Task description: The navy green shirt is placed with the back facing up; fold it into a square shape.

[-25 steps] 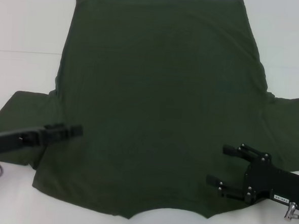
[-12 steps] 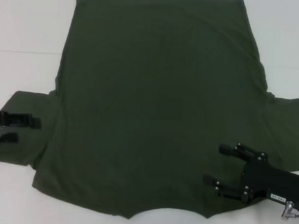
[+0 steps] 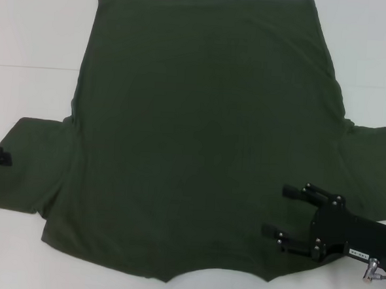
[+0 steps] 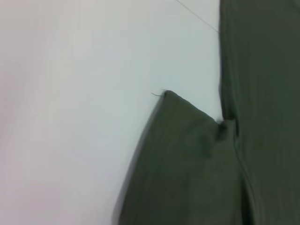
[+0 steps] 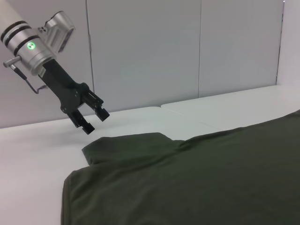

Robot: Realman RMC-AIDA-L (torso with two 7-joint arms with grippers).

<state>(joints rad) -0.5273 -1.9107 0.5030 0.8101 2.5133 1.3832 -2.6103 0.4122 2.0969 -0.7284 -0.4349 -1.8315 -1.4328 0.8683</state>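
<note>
Your navy green shirt (image 3: 206,139) lies flat on the desk (image 3: 36,30), right claw (image 3: 275,210) spread apart over its near-right corner, left claw (image 5: 92,119) parted above the left sleeve

You're looking at navy green shirt (image 3: 200,132): matt soft cloth. Table (image 3: 36,30) showing smooth white. Right gripper (image 3: 282,213) showing matt black.

The navy green shirt (image 3: 200,132) lies spread flat, plain side up, sleeves out.
</note>
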